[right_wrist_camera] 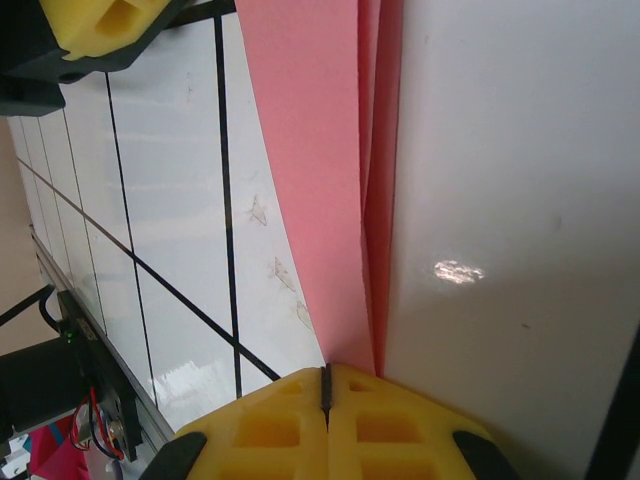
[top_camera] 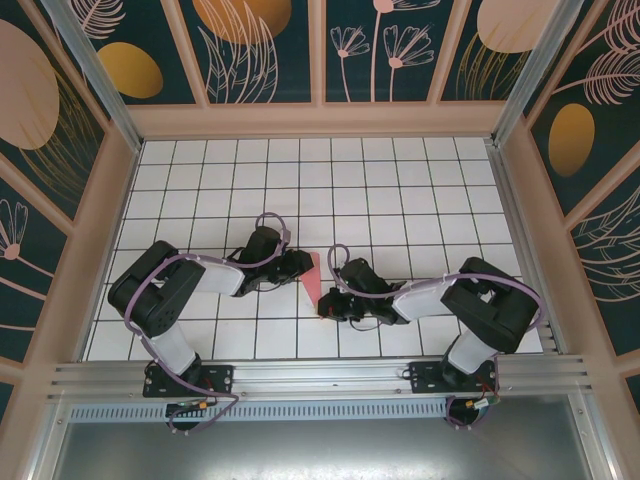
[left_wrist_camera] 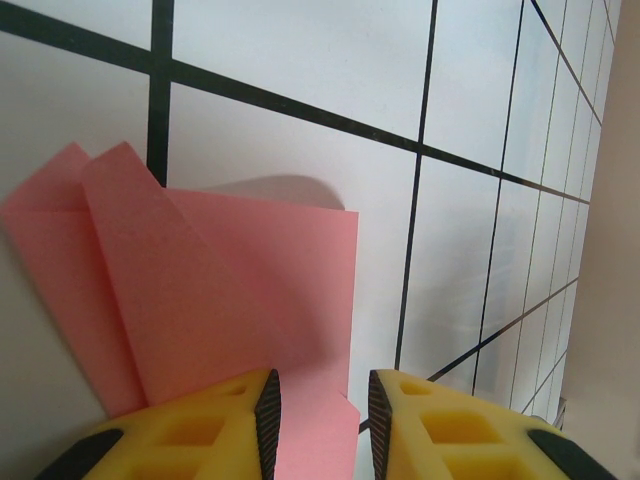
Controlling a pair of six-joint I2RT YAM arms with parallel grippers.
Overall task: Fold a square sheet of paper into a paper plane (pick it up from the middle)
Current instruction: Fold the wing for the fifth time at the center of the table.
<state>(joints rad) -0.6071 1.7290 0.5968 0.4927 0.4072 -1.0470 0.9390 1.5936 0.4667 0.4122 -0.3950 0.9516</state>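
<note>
The square sheet of paper [top_camera: 313,278] is a folded salmon-pink wedge lying flat on the white gridded table [top_camera: 300,180], between my two grippers. In the left wrist view the paper [left_wrist_camera: 230,290] shows layered flaps. My left gripper [left_wrist_camera: 322,390] is open low over its near edge, with the left finger over the paper and the right finger over bare table. In the top view the left gripper [top_camera: 301,268] is at the wedge's left side. My right gripper [right_wrist_camera: 325,372] is shut, and the paper [right_wrist_camera: 320,150] narrows to a creased end that runs under its fingertips. The right gripper [top_camera: 326,302] sits at the wedge's near end.
Raised tan walls with patterned panels enclose the table on three sides. An aluminium rail [top_camera: 320,375] carrying both arm bases runs along the near edge. A yellow finger of the left gripper [right_wrist_camera: 100,25] shows at the top left of the right wrist view.
</note>
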